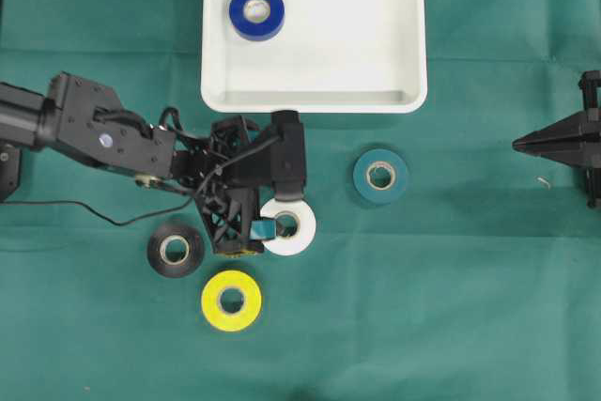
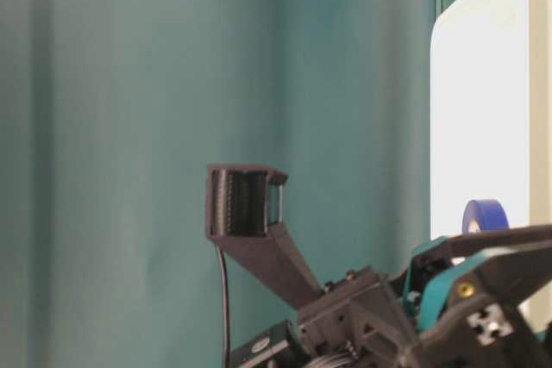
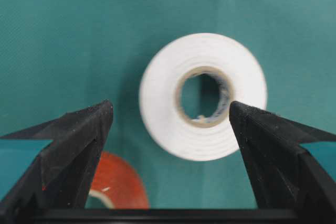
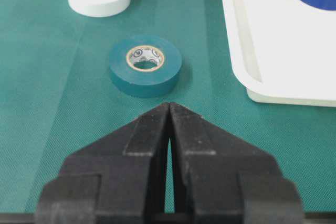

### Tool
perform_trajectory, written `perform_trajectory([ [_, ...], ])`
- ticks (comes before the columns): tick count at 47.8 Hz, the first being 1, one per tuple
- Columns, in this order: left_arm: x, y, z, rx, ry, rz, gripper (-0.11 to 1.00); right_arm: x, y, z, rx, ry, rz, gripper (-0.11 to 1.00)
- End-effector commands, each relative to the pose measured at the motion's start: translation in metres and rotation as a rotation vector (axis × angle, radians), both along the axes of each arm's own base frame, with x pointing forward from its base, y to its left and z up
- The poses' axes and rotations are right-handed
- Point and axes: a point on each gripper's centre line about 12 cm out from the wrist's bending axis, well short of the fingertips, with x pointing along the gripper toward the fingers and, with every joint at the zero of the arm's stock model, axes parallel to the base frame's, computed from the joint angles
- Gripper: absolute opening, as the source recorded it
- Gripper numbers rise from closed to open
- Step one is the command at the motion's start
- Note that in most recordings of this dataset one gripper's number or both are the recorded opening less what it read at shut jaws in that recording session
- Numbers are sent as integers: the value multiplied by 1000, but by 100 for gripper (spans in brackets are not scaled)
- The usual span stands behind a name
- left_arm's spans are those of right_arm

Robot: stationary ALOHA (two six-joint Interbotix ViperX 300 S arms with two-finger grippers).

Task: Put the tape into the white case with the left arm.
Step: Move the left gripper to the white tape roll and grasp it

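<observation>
The white case [image 1: 315, 91] lies at the back middle with a blue tape [image 1: 256, 12] in its left corner. My left gripper [image 1: 268, 215] hangs open over a white tape [image 1: 291, 227] that lies flat on the green cloth. In the left wrist view the white tape [image 3: 157, 93] sits between and beyond the spread fingertips, nearer the right one, and the left gripper [image 3: 170, 104] touches nothing. A red tape [image 3: 118, 182] shows under the left finger. My right gripper [image 4: 169, 106] is shut and empty at the right edge [image 1: 518, 145].
A teal tape [image 1: 380, 176] lies right of the white one, in front of my right gripper. A black tape [image 1: 176, 250] and a yellow tape [image 1: 232, 300] lie at the front left. The left arm's cable [image 1: 84, 208] trails over the cloth.
</observation>
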Motion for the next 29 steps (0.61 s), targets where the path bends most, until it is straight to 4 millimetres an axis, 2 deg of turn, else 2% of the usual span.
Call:
perform_trajectory([
  [1, 9, -5, 10, -8, -30, -5, 96, 2, 0, 4, 0, -12, -1, -9],
  [14, 16, -1, -12, 1, 53, 11, 96, 2, 0, 4, 2, -11, -2, -9],
  [29, 23, 9, -19, 3, 66, 34, 96, 2, 0, 4, 0, -12, -1, -9],
])
